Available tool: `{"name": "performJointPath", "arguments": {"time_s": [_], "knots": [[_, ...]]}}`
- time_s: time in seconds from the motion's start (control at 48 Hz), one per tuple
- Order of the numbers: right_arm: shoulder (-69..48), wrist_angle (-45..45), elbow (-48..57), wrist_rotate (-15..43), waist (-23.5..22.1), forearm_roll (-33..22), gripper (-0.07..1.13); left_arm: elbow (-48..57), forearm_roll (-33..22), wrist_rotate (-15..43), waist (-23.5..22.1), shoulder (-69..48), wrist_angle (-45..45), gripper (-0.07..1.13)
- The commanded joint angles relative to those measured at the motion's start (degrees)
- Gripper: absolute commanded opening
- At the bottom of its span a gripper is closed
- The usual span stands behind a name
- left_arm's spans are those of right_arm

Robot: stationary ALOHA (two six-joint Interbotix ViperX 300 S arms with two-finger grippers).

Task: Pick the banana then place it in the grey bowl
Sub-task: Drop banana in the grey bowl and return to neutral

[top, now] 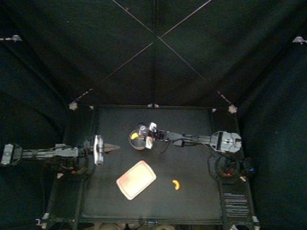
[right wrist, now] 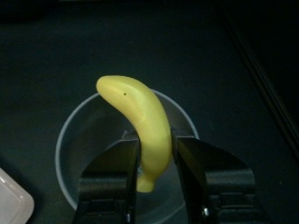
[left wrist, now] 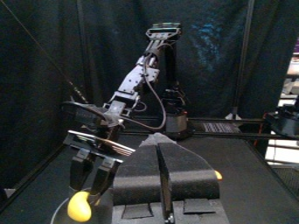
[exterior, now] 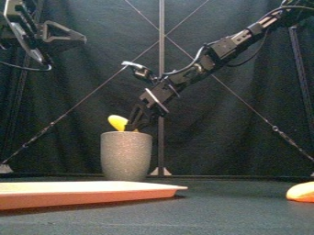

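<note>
The yellow banana (right wrist: 138,118) lies aslant between the jaws of my right gripper (right wrist: 158,147), which is shut on its lower half. It hangs just over the mouth of the tall grey speckled cup (right wrist: 84,140). In the front view the banana (exterior: 117,122) shows just above the cup's (exterior: 127,156) rim, with the right gripper (exterior: 139,115) coming down at a slant from the right. From above, the right gripper (top: 145,136) hides part of the cup. My left gripper (top: 106,148) rests at the table's left side, shut and holding nothing.
A flat pink tray (top: 135,180) lies near the front, left of centre. A small orange toy (top: 178,184) lies on the table to the right of the tray, also low at the front view's right edge (exterior: 300,191).
</note>
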Motion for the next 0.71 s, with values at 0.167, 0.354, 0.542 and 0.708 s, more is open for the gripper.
{"name": "performJointPath", "arguments": {"time_s": [0.167,0.354,0.542,0.708], "knots": [[-3.1,0.1,-0.5,0.1,0.1,1.0,0.83,-0.8,0.2,0.0,0.1,0.1,-0.5,-0.01],[-5.8,-1.0,0.4,-0.1,0.3,0.6,0.84,-0.7,0.1,0.0,0.1,0.1,-0.5,-0.01],[-14.0,-7.2,7.6,0.1,2.5,1.1,0.84,-0.2,0.1,0.0,0.1,0.2,-0.5,-0.01],[-23.7,-15.3,18.7,0.3,5.8,4.7,0.84,0.4,0.1,0.0,0.1,0.1,-0.5,-0.01]]}}
